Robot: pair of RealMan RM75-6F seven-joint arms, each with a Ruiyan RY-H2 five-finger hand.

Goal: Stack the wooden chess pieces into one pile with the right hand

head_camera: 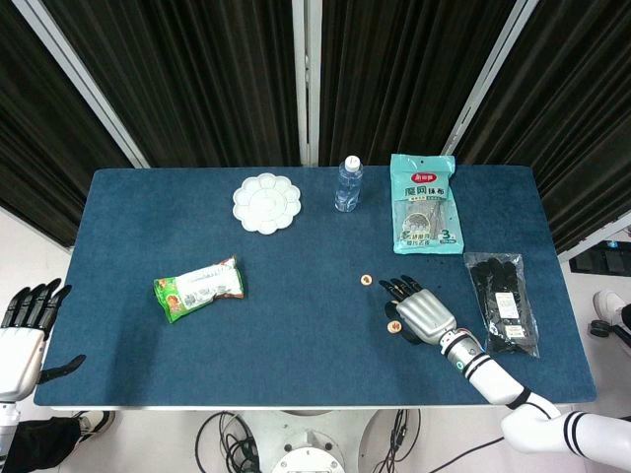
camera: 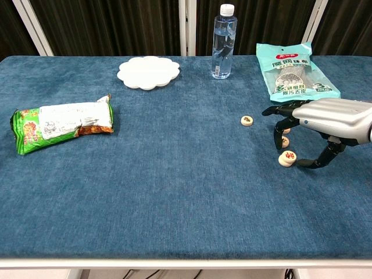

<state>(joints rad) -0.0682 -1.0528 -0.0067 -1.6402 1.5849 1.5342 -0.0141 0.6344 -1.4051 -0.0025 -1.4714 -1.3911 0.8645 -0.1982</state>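
Note:
A short pile of wooden chess pieces [camera: 286,158], red character on top, sits on the blue table at the right; it also shows as the pile [head_camera: 392,327] in the head view. My right hand [camera: 325,119] arches over it, fingers spread, thumb tip just right of the pile, nothing gripped. Two more pieces [camera: 285,141] lie behind its fingertips, partly hidden. A single piece [camera: 247,120] lies further left, also seen as the lone piece [head_camera: 365,280]. My left hand [head_camera: 25,325] hangs open off the table's lower left corner.
A water bottle [camera: 223,42] and white flower-shaped plate [camera: 149,72] stand at the back. A teal packet [camera: 294,77] lies behind my right hand, a black glove packet [head_camera: 503,301] to its right, and a green snack bag [camera: 61,123] at the left.

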